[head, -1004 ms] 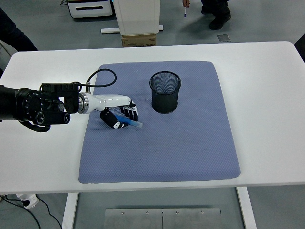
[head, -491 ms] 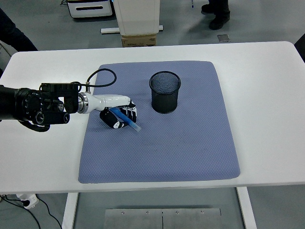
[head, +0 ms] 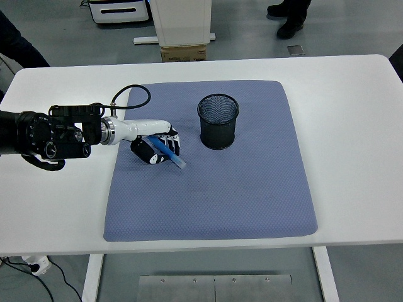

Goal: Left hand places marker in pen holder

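Head view: left hand clamps blue marker beside pen holder.

The left arm comes in from the left edge, lying low and almost level, its bulky black forearm giving way to a silver collar and then a slim white wrist section that runs rightward to the left hand. A black cable loops up and back just behind that wrist. The hand is turned with its white back upward and its black fingers curled under and inward — closed around the blue marker, which crosses the palm on a slant, its lower end jutting out down and to the right of the fingertips.
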Tool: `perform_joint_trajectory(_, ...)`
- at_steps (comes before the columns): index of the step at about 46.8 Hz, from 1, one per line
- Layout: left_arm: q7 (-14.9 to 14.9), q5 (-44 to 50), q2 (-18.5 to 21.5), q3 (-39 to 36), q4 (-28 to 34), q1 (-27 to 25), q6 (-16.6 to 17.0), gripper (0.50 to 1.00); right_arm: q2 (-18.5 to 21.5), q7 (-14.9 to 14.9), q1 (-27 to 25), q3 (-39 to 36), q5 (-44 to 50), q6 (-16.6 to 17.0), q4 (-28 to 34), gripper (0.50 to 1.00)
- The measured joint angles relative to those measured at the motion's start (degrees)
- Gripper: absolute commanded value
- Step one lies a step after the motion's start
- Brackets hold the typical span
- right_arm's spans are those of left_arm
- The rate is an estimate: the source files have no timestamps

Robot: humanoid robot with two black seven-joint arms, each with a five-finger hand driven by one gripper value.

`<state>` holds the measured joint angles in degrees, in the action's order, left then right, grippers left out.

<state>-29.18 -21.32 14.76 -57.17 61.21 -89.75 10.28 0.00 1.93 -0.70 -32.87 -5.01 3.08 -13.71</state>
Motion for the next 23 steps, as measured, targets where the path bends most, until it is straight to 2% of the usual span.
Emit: perform_joint_trajectory(23,-0.7,2.1,0.4,1.2,0.0,-1.3,-0.3,0.5,0.0,0.0,0.0,0.0,0.0,0.0,0.0,1.0)
